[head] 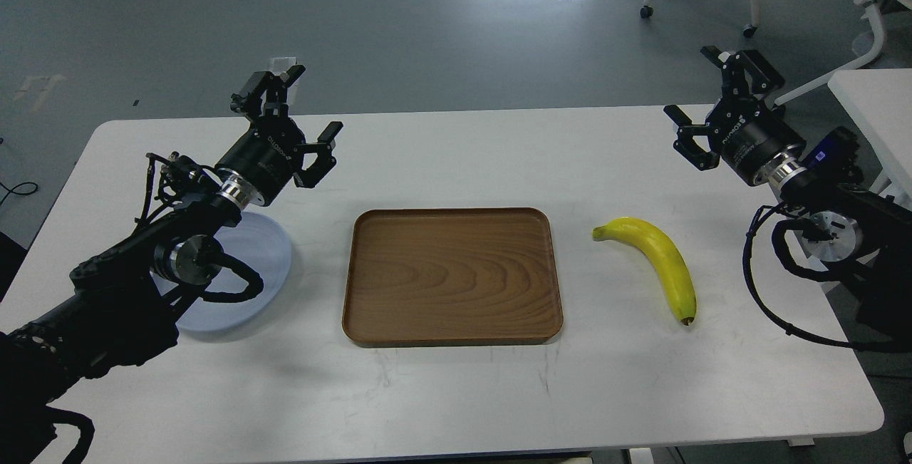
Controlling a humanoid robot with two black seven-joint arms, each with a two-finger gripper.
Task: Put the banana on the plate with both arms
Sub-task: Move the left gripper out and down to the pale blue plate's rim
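Spanning most of the view: white desk (456, 393). Centered on it: brown wooden tray (452, 275), flat. Near left edge: pale blue plate (267, 246), partly hidden under left arm (128, 293). Entering over right edge: right arm (826, 229). Between tray and right edge: banana (659, 261), flat on desk, stem toward tray, dark tip toward front edge. Left gripper (303, 111): fingers spread, holding nothing. Right gripper (702, 90): fingers spread, holding nothing.

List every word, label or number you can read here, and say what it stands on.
Left gripper body: white lettering, too blurred to read.
Right gripper body: white lettering, too blurred to read.
Banana, plate, tray, table: no text.
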